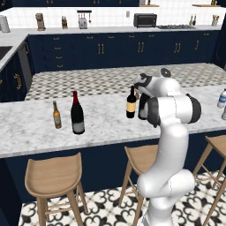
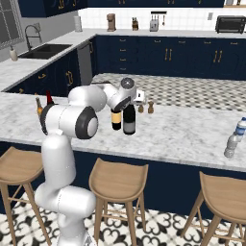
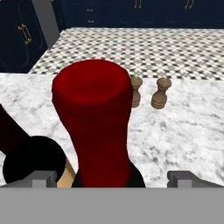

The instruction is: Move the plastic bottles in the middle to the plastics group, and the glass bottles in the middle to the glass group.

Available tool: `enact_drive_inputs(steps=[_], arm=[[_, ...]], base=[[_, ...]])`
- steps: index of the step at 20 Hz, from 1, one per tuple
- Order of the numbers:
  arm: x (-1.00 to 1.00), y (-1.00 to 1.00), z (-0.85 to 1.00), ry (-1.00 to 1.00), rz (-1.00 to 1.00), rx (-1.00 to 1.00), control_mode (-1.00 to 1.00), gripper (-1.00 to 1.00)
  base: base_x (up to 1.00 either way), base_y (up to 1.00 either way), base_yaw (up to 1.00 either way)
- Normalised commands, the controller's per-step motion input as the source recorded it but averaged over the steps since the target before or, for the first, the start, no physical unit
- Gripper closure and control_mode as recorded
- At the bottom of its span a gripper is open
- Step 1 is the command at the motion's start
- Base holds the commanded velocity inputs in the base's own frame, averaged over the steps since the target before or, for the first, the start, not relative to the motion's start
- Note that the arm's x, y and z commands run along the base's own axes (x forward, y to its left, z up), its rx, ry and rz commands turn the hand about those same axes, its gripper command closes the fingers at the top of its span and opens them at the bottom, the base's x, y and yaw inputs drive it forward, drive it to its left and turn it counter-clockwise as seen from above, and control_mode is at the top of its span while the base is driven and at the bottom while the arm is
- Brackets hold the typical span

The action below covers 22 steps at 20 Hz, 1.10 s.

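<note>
The gripper hangs right over the red foil top of a wine bottle in the middle of the marble counter, its fingers spread wide on either side of the neck, touching nothing. A shorter bottle with a black top and cream label stands just beside it. Off to the left stand a small amber beer bottle and another red-topped wine bottle. A clear water bottle sits far to the right.
</note>
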Motion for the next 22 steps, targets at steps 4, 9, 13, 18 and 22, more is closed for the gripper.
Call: enact_drive_inputs(steps=[4, 9, 13, 18, 22], arm=[[0.15, 0.00, -0.01, 0.00, 0.02, 0.00, -1.00, -1.00], [0.12, 0.00, 0.00, 0.00, 0.01, 0.00, -1.00, -1.00], [0.00, 0.00, 0.00, 0.00, 0.00, 0.00, -1.00, -1.00], [0.00, 0.00, 0.00, 0.00, 0.00, 0.00, -1.00, 1.00], [-0.13, 0.00, 0.05, -0.02, 0.00, 0.00, -1.00, 1.00]], base=[[0.00, 0.00, 0.00], [0.00, 0.00, 0.00], [0.00, 0.00, 0.00], [0.00, 0.00, 0.00], [0.00, 0.00, 0.00]])
